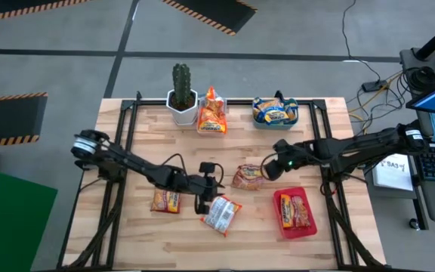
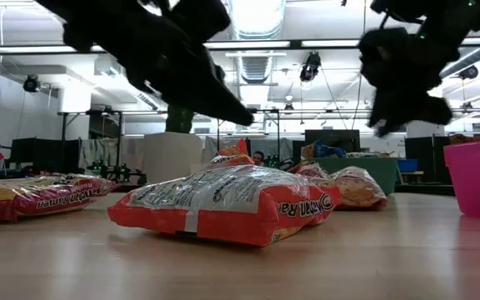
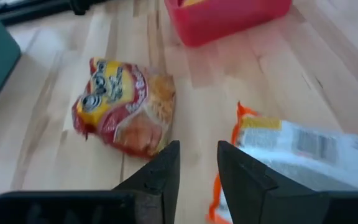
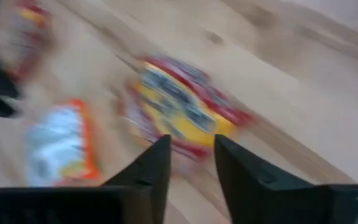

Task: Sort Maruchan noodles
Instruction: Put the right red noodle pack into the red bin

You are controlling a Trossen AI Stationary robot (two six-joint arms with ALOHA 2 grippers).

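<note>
Three loose Maruchan packets lie flat on the wooden table: a red one [image 1: 166, 201], a silvery-white and orange one [image 1: 222, 214] [image 3: 303, 152], and a red-and-yellow one [image 1: 248, 176] [image 3: 126, 106] [image 4: 179, 109]. My left gripper [image 1: 206, 190] [image 3: 197, 168] hovers open just on the far side of the silvery packet, with nothing between its fingers. My right gripper [image 1: 272, 168] [image 4: 191, 162] hangs open above the right end of the red-and-yellow packet, also with nothing between its fingers. A red packet lies in the red tray [image 1: 308, 227]. Blue-and-yellow packets fill the teal bin [image 1: 257, 121].
A potted cactus [image 1: 181, 94] stands at the far edge, and orange packets lie in a clear bin beside it. The red tray sits near right, the teal bin far right. Bare wood lies along the near edge and at the far left.
</note>
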